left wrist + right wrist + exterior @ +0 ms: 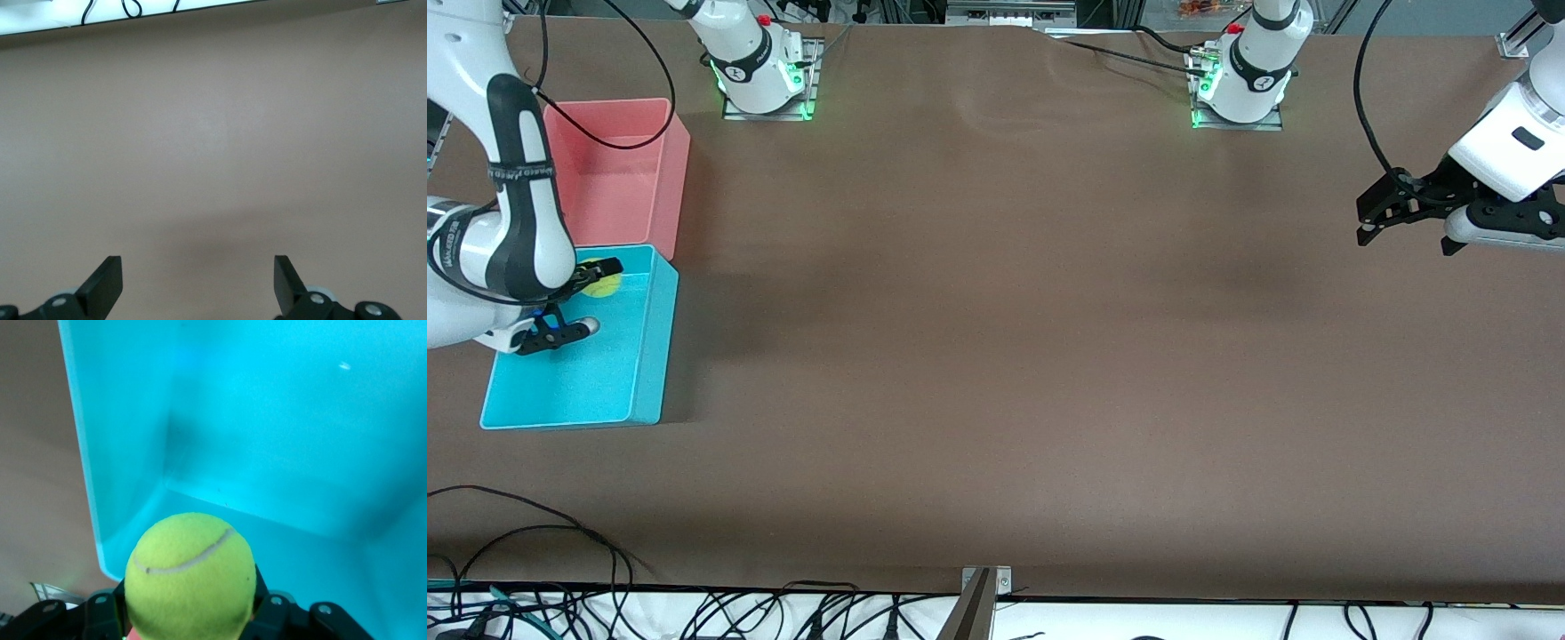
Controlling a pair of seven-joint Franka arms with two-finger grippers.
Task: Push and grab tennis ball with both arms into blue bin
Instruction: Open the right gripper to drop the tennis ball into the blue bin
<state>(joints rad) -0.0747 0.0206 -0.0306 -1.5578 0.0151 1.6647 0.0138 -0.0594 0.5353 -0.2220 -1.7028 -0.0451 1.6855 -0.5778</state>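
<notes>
Cables (534,533) trail along the brown table (996,356) edge at six o'clock. No readable writing shows. Over the blue bin (640,391), at nine o'clock beside a pink bin (667,178), the right gripper (591,277) clenches the tennis ball (190,577). At three o'clock, the left gripper (198,287) waits, fingers spread.

A brown table (996,356) fills the room's view (black cables (534,551) trail along its near edge).

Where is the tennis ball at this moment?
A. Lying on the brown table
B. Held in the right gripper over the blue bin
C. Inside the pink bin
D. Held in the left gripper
B: the right gripper is shut on the tennis ball above the blue bin.
</notes>
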